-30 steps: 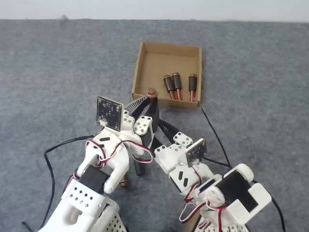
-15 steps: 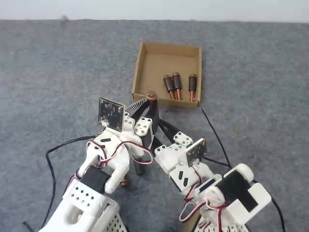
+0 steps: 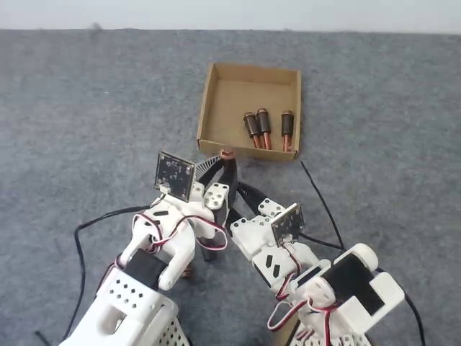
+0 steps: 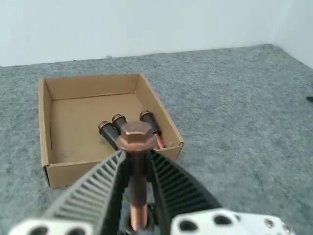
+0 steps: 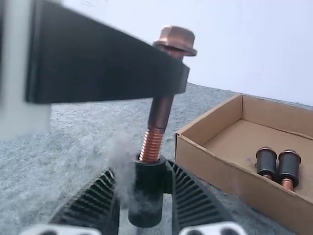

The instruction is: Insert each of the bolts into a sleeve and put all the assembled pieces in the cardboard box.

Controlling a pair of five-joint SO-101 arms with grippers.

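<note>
Grips with the left hand a copper-coloured, hex-headed metal bolt, ribbed black fingers closed on the shank just below the head. Holds it nearly upright, head up, threaded end down. Clamps with the right hand, directly beneath, a short black cylindrical sleeve, likewise upright, bore facing up. Sets the threaded tip at the sleeve's mouth, apparently just entered; cannot tell how deep. Keeps both long axes slightly out of line, bolt leaning above sleeve. Calls, by judgement, for tilting the bolt into line, then a plain downward push, the right hand only bracing the sleeve.

Beyond the hands, on the far side: a shallow, open-topped brown cardboard box on the grey felt-like desk. Inside, three assembled bolt-and-sleeve pieces, side by side toward the near right corner, heads pointing far. Of the two, left hand nearer the box, close to its near wall.
</note>
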